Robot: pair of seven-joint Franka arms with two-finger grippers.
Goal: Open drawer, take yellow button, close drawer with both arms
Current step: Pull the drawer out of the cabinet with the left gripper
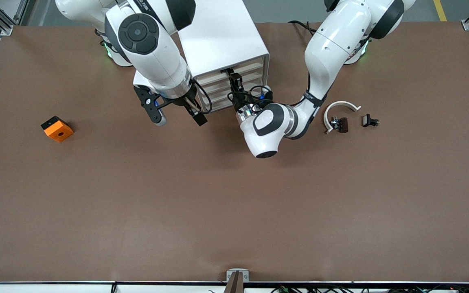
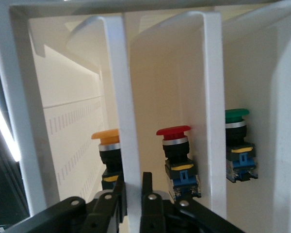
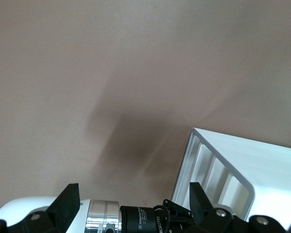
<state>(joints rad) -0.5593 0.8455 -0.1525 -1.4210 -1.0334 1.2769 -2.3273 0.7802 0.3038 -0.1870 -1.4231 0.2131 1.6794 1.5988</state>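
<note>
Left gripper sits at the cabinet front, fingers closed on the thin white front edge of the top drawer. In the left wrist view that drawer is a white tray with pale walls, and the button with the yellow-orange cap stands inside it, partly hidden by the gripped edge. A red-capped button sits in the next drawer down and a green-capped button in the one after. Right gripper hangs over bare table just beside the cabinet, toward the right arm's end, fingers spread apart and holding nothing. An orange block with a black hole lies well toward the right arm's end. Toward the left arm's end lie a white curved band with a dark clip touching it, and a second small black clip just beside.
</note>
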